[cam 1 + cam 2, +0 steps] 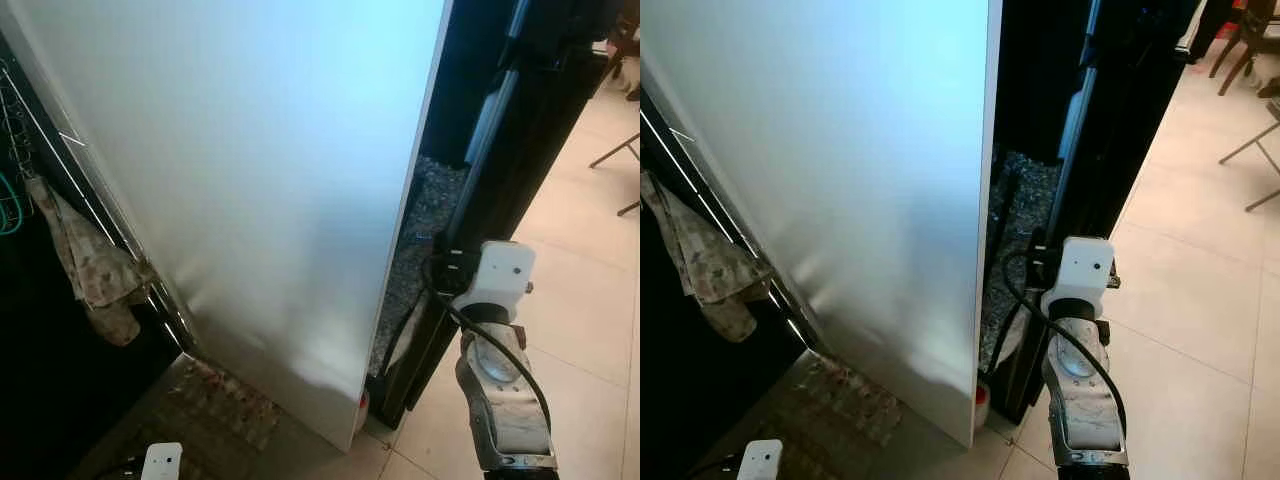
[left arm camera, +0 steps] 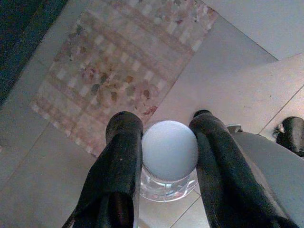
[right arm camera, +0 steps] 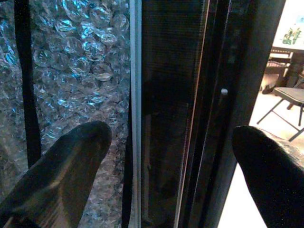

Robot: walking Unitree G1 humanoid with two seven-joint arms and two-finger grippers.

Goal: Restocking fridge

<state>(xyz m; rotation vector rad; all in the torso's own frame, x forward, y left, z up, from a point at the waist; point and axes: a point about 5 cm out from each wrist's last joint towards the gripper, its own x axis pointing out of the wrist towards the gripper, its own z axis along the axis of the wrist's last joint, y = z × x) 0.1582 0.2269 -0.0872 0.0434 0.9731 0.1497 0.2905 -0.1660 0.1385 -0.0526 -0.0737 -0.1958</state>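
Observation:
A clear bottle with a round white cap (image 2: 169, 149) sits between the two black fingers of my left gripper (image 2: 164, 119), which is shut on it low over the floor. The left wrist's white camera (image 1: 160, 462) shows at the bottom edge. A tall white fridge panel (image 1: 260, 180) stands straight ahead. My right arm (image 1: 500, 380) reaches toward the dark gap at the panel's right edge. My right gripper (image 3: 175, 137) is open, its fingers spread on either side of a black upright frame (image 3: 171, 95), with nothing held.
A patterned mat (image 1: 215, 400) lies on the tile floor by the panel's foot. A cloth (image 1: 95, 265) hangs on a wire rack (image 1: 20, 120) at the left. Bubble wrap (image 1: 425, 210) fills the gap. Folding chair legs (image 1: 615, 160) stand on open tile at the right.

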